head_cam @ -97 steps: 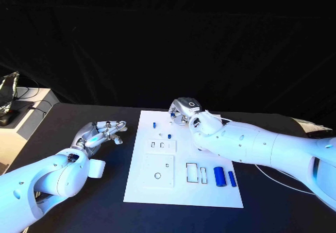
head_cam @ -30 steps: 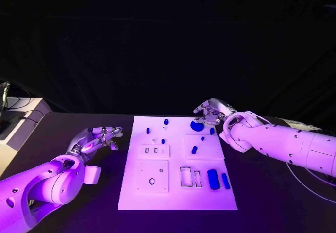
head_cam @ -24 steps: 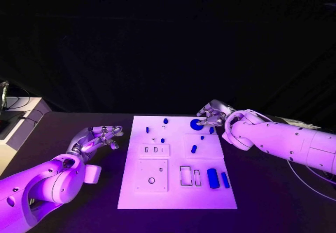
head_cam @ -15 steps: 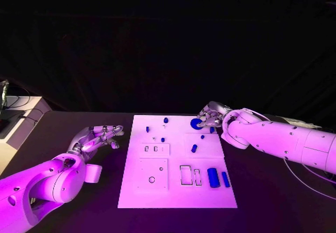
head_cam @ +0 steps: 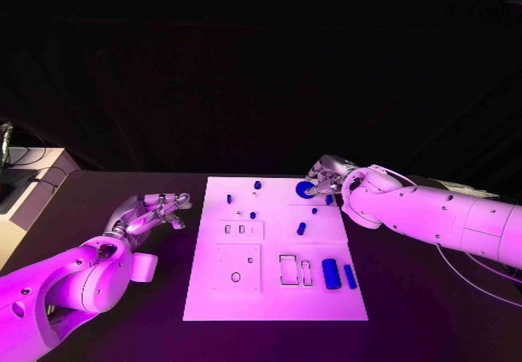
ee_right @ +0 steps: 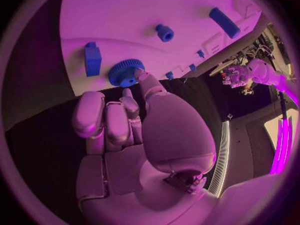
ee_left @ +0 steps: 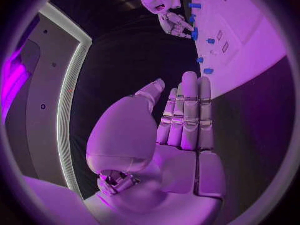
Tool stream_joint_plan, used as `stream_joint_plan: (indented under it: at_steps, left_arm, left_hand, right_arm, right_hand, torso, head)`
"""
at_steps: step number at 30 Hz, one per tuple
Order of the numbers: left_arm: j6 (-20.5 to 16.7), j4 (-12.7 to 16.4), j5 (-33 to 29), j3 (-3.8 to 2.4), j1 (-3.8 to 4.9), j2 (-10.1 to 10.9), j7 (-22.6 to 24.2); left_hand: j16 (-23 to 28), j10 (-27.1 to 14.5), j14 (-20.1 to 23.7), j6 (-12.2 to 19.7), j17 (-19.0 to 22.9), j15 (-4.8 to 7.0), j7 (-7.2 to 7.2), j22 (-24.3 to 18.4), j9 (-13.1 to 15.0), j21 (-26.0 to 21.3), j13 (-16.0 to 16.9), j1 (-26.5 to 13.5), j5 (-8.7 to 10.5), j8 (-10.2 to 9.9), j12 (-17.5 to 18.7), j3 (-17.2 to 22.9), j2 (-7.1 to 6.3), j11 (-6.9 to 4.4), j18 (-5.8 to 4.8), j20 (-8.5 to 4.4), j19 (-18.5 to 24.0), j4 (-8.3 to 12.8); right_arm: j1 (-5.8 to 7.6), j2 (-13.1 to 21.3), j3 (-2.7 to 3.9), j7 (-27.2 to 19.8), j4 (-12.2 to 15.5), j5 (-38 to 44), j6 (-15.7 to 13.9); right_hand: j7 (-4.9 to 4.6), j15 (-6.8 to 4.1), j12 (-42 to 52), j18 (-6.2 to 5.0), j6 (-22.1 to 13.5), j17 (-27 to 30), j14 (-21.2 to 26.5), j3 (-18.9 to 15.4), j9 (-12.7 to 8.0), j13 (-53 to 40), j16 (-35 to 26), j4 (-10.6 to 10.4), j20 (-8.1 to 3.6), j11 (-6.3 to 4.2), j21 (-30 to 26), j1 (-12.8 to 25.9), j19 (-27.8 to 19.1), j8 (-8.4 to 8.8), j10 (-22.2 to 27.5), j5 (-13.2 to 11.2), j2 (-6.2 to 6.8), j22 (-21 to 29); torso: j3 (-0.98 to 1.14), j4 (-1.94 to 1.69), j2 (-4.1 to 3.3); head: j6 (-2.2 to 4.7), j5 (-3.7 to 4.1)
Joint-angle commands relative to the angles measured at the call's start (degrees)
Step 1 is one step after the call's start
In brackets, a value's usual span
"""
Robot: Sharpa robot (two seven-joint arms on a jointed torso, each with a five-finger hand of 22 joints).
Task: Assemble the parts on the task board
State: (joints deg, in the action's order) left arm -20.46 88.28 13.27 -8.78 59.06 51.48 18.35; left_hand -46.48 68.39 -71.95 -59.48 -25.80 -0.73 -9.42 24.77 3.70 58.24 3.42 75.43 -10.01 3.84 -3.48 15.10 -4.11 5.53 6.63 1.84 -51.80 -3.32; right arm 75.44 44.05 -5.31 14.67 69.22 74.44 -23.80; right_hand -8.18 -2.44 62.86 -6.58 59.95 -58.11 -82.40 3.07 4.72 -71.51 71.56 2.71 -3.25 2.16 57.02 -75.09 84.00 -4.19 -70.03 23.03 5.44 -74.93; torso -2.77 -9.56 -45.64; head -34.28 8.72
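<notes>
The white task board [head_cam: 272, 302] lies mid-table with several small blue parts on it. A blue gear [head_cam: 305, 190] lies flat near the board's far right corner. My right hand [head_cam: 329, 179] is at that corner, its thumb tip touching the gear's rim [ee_right: 127, 72] and its other fingers [ee_right: 94, 117] curled close beside the gear; the gear is not lifted. A blue block [ee_right: 92, 58] lies next to the gear. A thick blue cylinder [head_cam: 330, 274] and a thin bar [head_cam: 349, 277] lie at the near right. My left hand [head_cam: 152, 211] is held in the air left of the board, its fingers [ee_left: 187, 115] straight and holding nothing.
Short blue pegs [head_cam: 253, 215] stand around the board's far half, with a two-slot plate [head_cam: 235, 228] and rectangular recesses [head_cam: 288, 271] nearer me. A grey cabinet [head_cam: 27, 177] stands past the table's left edge. A thin cable [head_cam: 479, 280] runs under my right arm.
My right hand has moved from the board's far middle to its far right corner and is now at the gear. The gear and my left hand have stayed put.
</notes>
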Motion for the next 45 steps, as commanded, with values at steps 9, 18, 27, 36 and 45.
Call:
stream_joint_plan:
  at_steps: [9, 18, 27, 36, 45]
  left_arm:
    - [0.73, 0.02, 0.28, -0.05, 0.02, -0.02, -0.02]
    - [1.02, -0.12, 0.28, -0.05, 0.02, -0.06, -0.14]
    - [1.11, -0.28, 0.28, -0.05, 0.02, -0.08, -0.24]
    - [1.19, -0.33, 0.28, -0.05, 0.02, -0.08, -0.34]
    - [1.21, -0.30, 0.28, -0.04, 0.02, -0.09, -0.45]
  left_hand:
    - [-0.34, -0.20, 0.26, 0.41, 0.16, -0.02, 0.08, -0.15, 0.00, 0.32, 0.03, 0.09, 0.32, -0.22, 0.08, 0.08, 0.19, 0.01, 1.13, -0.03, 0.39, 0.31]
    - [-0.34, -0.29, 0.27, 0.46, 0.19, -0.03, 0.04, -0.21, 0.00, 0.35, 0.03, 0.04, 0.33, -0.22, 0.09, 0.05, 0.21, 0.05, 1.13, -0.02, 0.40, 0.26]
    - [-0.35, -0.36, 0.27, 0.55, 0.22, -0.06, -0.01, -0.28, -0.01, 0.35, 0.03, -0.02, 0.32, -0.23, 0.09, -0.01, 0.23, 0.08, 1.14, 0.00, 0.40, 0.19]
    - [-0.35, -0.36, 0.27, 0.55, 0.22, -0.06, -0.01, -0.28, -0.01, 0.35, 0.03, -0.02, 0.32, -0.23, 0.09, -0.01, 0.23, 0.08, 1.14, 0.00, 0.40, 0.19]
    - [-0.36, -0.36, 0.27, 0.55, 0.26, -0.05, 0.00, -0.36, 0.00, 0.39, 0.03, 0.08, 0.31, -0.22, 0.08, -0.01, 0.29, 0.07, 1.16, 0.01, 0.40, 0.21]
  right_arm:
    - [-0.02, -0.12, 0.01, 1.13, -0.66, 1.14, 3.47]
    - [-0.05, -0.63, -0.04, -0.11, -1.51, -1.53, 5.90]
    - [-0.05, -1.01, -0.04, -0.74, -2.35, -2.93, 6.03]
    - [-0.05, -1.10, -0.05, -0.78, -2.57, -3.11, 6.32]
    - [-0.05, -1.05, -0.05, -1.35, -2.15, -0.84, 4.46]
  right_hand:
    - [-0.30, 0.40, -1.40, -0.30, -1.68, -0.71, -0.05, -0.26, 0.10, 0.75, -0.28, -1.91, 0.46, 0.13, 0.09, 0.85, 3.65, 0.03, 1.08, -0.94, 1.86, -7.47]
    - [-0.54, 0.62, -2.02, -0.24, -2.79, -1.51, -0.09, -0.26, 0.14, 1.45, -0.14, -4.16, 0.68, 0.39, 0.64, 2.80, 3.61, 0.02, 1.98, -0.24, 2.60, -7.62]
    - [-0.56, 0.62, -2.03, -0.26, -2.81, -1.78, -0.14, -0.14, 0.15, 1.66, -0.13, -4.56, 0.70, 0.38, 0.65, 3.43, 3.57, 0.02, 2.10, 1.85, 2.09, -7.61]
    - [-0.40, 0.46, -1.89, -0.11, -1.97, -2.29, -0.23, 0.89, 0.19, 1.86, -0.01, -3.30, 0.59, 0.18, 1.27, 2.86, 3.57, -0.13, 2.03, 2.05, 0.61, -7.74]
    - [0.22, -0.10, -1.07, 0.41, 1.69, -3.34, -0.26, 9.47, -0.18, 1.30, 0.13, 5.15, 0.06, -0.60, 2.82, -0.56, 3.42, -0.25, 1.60, 0.86, -2.66, -8.04]
  torso:
    - [0.02, 0.03, 0.03]
    - [0.01, -0.04, 0.04]
    - [0.01, 0.02, 0.02]
    - [-0.03, -0.01, 0.09]
    - [-0.04, 0.00, 0.13]
  head:
    - [-0.16, 0.08]
    - [-0.24, 0.04]
    - [-0.25, 0.02]
    - [-0.40, 0.04]
    - [-0.30, -0.02]
